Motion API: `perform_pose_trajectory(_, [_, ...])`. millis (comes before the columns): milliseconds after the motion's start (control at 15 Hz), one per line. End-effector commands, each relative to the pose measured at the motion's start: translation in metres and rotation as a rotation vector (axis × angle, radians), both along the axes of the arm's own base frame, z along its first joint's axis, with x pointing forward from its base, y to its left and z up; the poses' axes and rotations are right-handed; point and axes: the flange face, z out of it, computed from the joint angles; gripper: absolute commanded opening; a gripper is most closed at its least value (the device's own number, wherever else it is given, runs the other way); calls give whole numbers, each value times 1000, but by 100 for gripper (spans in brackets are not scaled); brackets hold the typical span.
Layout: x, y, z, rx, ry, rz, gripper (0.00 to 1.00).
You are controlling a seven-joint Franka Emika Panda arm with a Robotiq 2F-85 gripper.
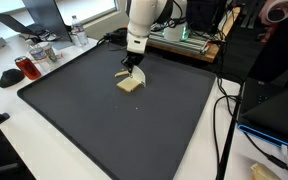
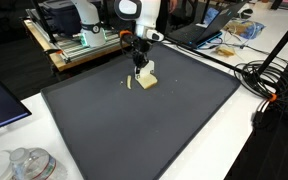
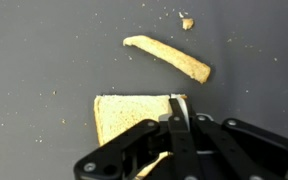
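Observation:
A pale bread slice [image 3: 124,120] lies on the dark mat [image 3: 44,60]; it shows in both exterior views [image 1: 130,85] [image 2: 147,81]. My gripper [image 3: 176,108] points down at the slice's right edge, fingers pressed together on a thin, curved white piece [image 3: 178,99] whose tip touches the bread. A curved crust strip [image 3: 169,58] lies apart, just beyond the slice, with a crumb [image 3: 187,22] further out. The arm stands upright over the bread in both exterior views [image 1: 134,66] [image 2: 140,62]. My fingers hide the slice's lower right part.
The mat [image 1: 134,130] covers most of a white table. A red can [image 1: 23,67], a bottle [image 1: 77,35] and a laptop stand off one side. Cables [image 2: 269,85] trail along another edge, and a clear plastic container [image 2: 29,163] sits near a corner.

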Motion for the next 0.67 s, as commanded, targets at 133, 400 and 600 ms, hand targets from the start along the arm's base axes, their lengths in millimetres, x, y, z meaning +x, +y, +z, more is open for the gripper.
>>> perform_pose_trajectory(133, [4,-24,-15,-64,0,-5,1])
perform_pose_trajectory(400, [5,-29,-17,-78,-3,2,1])
perform_pose_trajectory(600, [7,-37,-17,-88,-6,-1,1])
